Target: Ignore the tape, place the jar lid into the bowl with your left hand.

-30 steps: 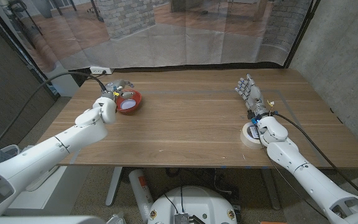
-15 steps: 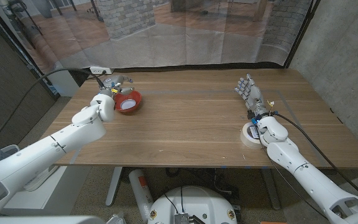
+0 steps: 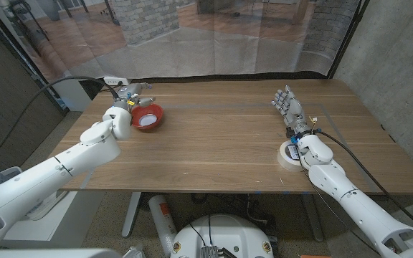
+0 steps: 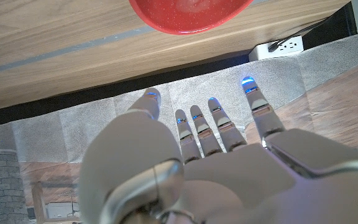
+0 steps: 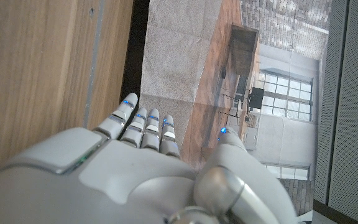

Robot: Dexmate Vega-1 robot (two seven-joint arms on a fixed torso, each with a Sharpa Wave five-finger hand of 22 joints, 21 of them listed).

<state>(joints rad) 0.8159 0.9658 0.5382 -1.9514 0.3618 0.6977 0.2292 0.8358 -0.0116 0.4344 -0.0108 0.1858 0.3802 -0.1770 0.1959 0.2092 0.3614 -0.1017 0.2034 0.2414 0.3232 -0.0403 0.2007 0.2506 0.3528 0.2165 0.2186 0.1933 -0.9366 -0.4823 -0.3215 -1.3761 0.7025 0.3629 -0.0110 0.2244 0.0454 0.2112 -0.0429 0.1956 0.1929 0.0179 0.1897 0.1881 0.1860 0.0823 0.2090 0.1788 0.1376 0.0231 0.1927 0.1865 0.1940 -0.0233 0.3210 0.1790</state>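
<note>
From the head view we see the red bowl (image 3: 148, 117) with the white jar lid (image 3: 146, 121) lying in it, just beside our left hand (image 3: 126, 101), near the table's (image 3: 214, 136) far edge. Our right hand (image 3: 287, 105) stands empty, fingers apart; the tape (image 3: 289, 155) lies by its wrist. In the left wrist view, our fingers (image 4: 218, 124) spread, empty, beyond the bowl.

A wooden table (image 3: 214, 136) carries the things. At its far left stands a red bowl (image 3: 148, 117) with a white jar lid (image 3: 146, 121) lying inside it. Near the right front edge a roll of white tape (image 3: 288, 155) lies flat on the wood, well apart from the bowl.
</note>
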